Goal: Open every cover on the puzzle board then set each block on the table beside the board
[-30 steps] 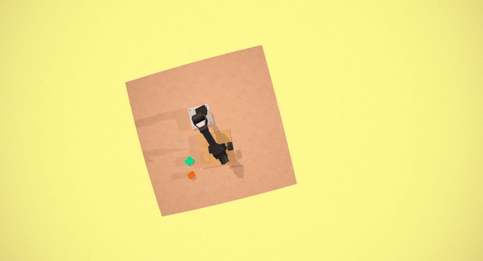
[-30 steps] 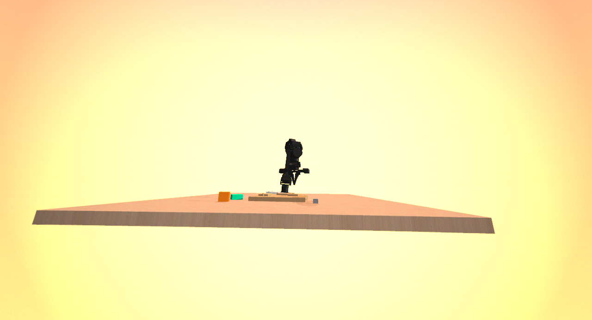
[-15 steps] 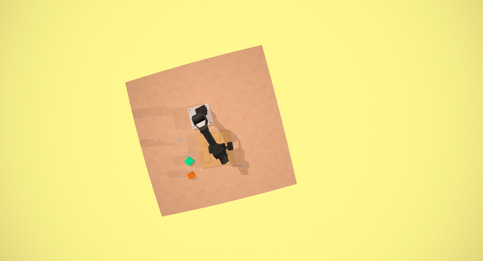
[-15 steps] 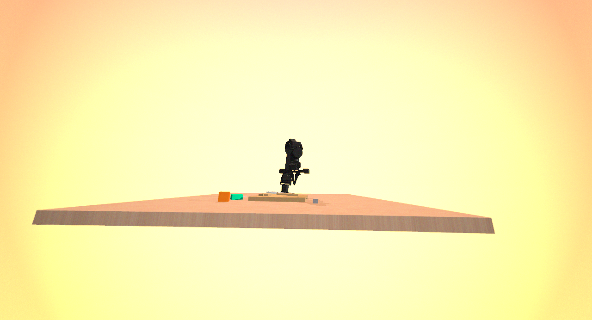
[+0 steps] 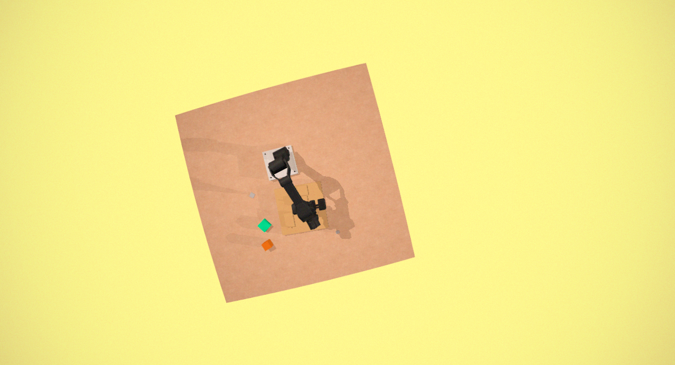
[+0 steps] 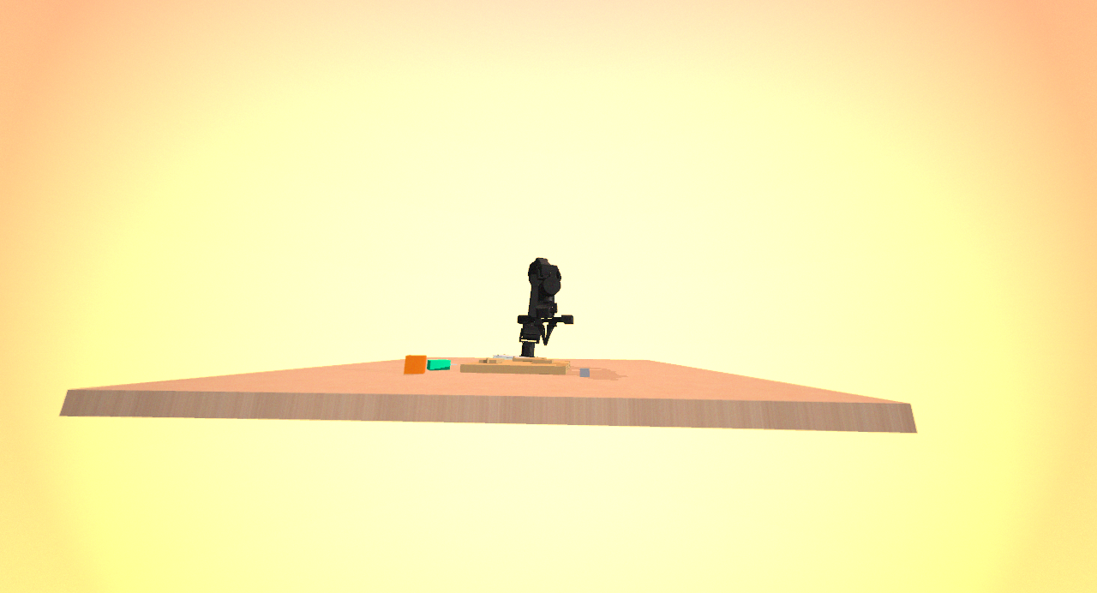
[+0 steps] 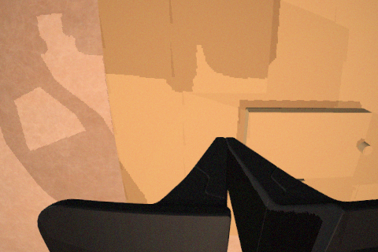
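The tan puzzle board (image 5: 279,203) (image 6: 506,368) (image 7: 150,114) lies flat on the table. My gripper (image 6: 545,343) (image 7: 224,146) is shut and empty above the board; the arm hides it from overhead. In the wrist view, a raised rectangular cover (image 7: 299,138) with a small round knob (image 7: 366,148) lies just right of the fingertips. Another panel (image 5: 289,220) shows on the board's left part from overhead. A green block (image 5: 264,224) (image 6: 439,365) and an orange block (image 5: 267,245) (image 6: 415,365) rest on the table left of the board. The arm and its shadows hide or blur other covers and wells.
A small grey cube (image 5: 337,231) (image 6: 584,372) lies off the board's front right corner. Another small grey cube (image 5: 251,194) lies left of the board. The arm's white base plate (image 5: 266,160) stands behind the board. The table's edges are far from the board.
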Available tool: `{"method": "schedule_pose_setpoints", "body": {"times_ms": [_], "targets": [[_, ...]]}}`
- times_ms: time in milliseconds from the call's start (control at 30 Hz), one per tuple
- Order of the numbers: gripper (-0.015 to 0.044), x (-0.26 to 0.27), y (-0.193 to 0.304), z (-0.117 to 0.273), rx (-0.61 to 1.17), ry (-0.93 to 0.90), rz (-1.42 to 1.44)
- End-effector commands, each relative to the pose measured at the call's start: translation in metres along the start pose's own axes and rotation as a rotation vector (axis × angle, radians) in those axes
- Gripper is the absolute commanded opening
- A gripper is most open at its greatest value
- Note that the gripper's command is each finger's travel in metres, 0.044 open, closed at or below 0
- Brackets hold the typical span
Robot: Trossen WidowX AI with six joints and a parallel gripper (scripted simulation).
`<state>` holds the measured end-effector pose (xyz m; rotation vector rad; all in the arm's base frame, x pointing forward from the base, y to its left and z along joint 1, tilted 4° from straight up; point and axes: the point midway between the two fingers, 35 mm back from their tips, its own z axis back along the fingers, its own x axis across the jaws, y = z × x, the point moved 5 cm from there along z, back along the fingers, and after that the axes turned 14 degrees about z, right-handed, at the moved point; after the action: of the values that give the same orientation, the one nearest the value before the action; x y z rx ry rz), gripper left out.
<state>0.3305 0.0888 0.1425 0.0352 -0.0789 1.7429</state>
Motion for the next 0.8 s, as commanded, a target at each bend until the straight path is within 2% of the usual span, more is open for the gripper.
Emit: {"method": "schedule_pose_setpoints", "body": {"times_ms": [0,767], "targets": [[0.0,0.0,0.001,-0.007,0.01,-0.002,0.003],[0.0,0.0,0.001,-0.03,0.01,-0.002,0.003]]}}
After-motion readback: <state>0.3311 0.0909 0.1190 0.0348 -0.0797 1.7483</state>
